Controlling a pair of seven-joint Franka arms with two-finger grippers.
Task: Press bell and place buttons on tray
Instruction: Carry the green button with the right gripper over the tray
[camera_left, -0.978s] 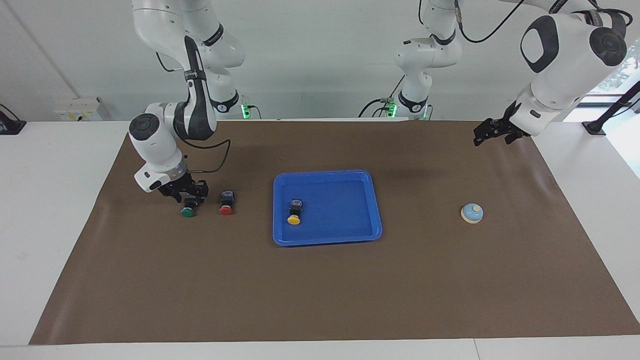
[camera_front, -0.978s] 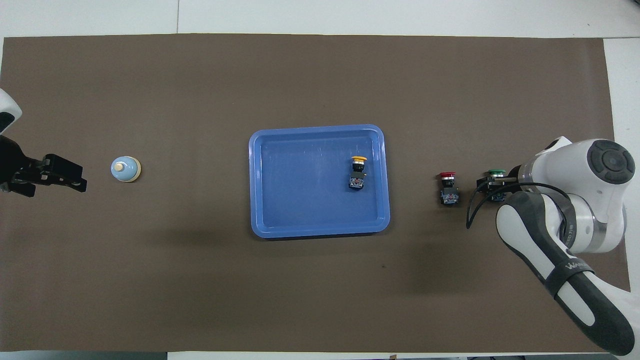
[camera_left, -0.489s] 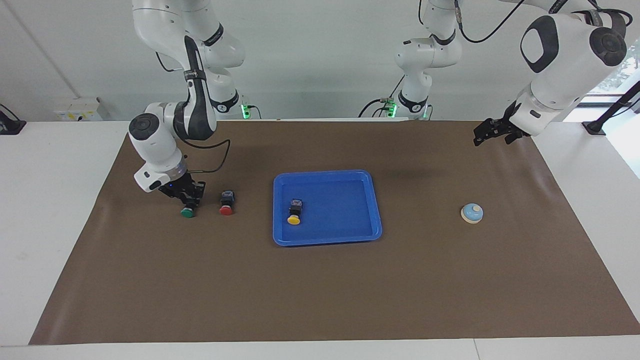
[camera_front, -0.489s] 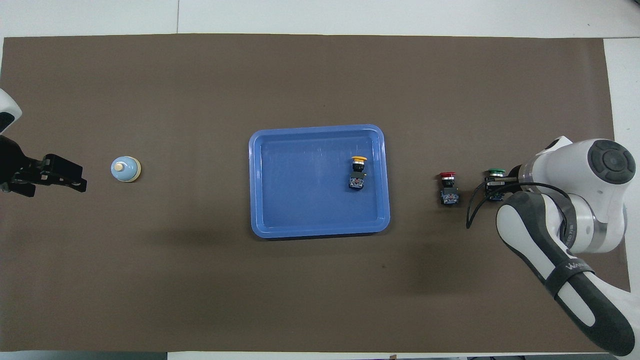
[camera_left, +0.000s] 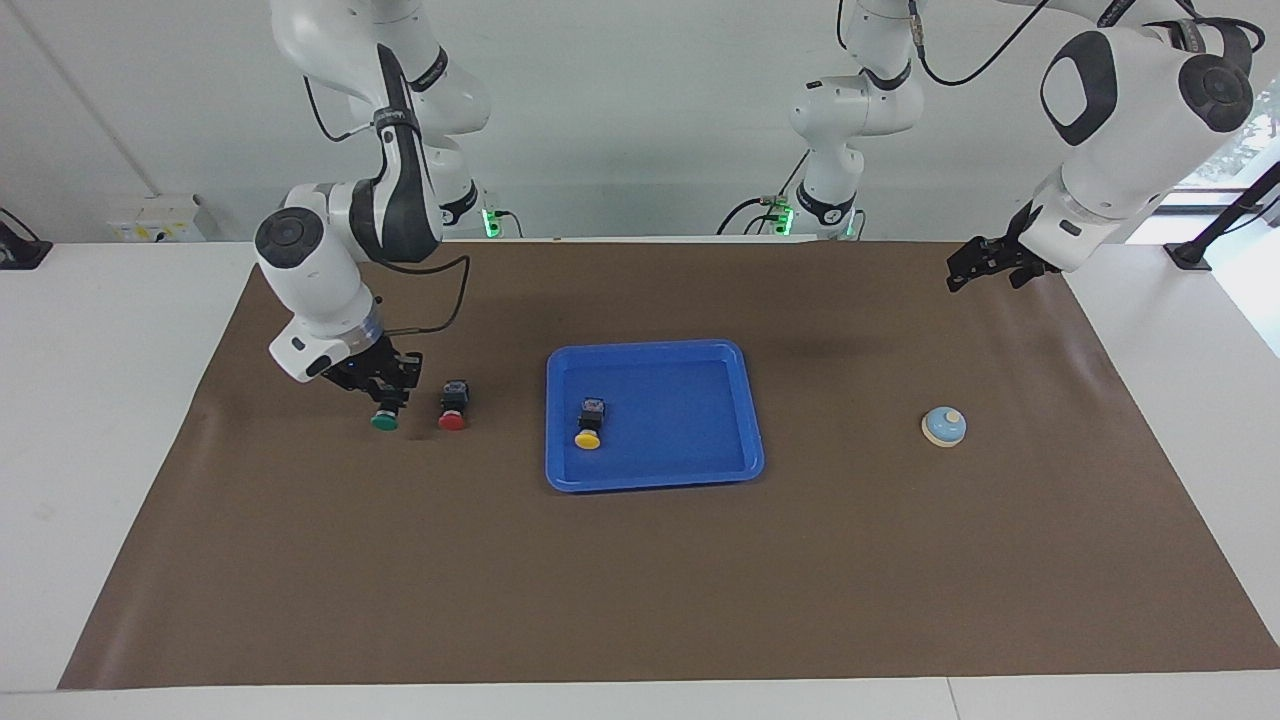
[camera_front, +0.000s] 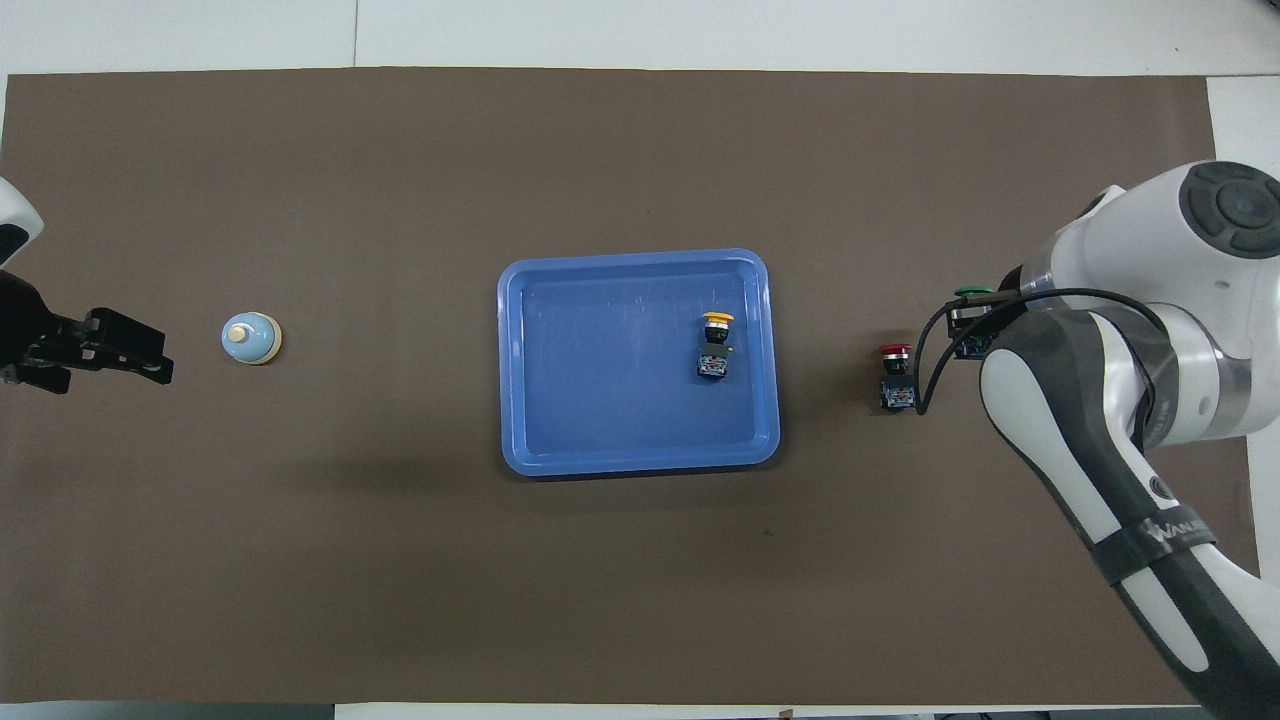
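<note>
Now: left pincer (camera_left: 985, 270) open, waiting over the brown mat (camera_left: 640, 560) at its arm's end; right pincer (camera_left: 385, 392) gripping green button (camera_left: 384, 421), lifted beside red button (camera_left: 452, 409); yellow button (camera_left: 588, 424) in blue tray (camera_left: 655, 478); bell (camera_left: 944, 426) on mat, toward left arm's end

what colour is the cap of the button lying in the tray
Yellow. The button in the blue tray has a yellow cap on a black body, clearest in the overhead view.
</note>
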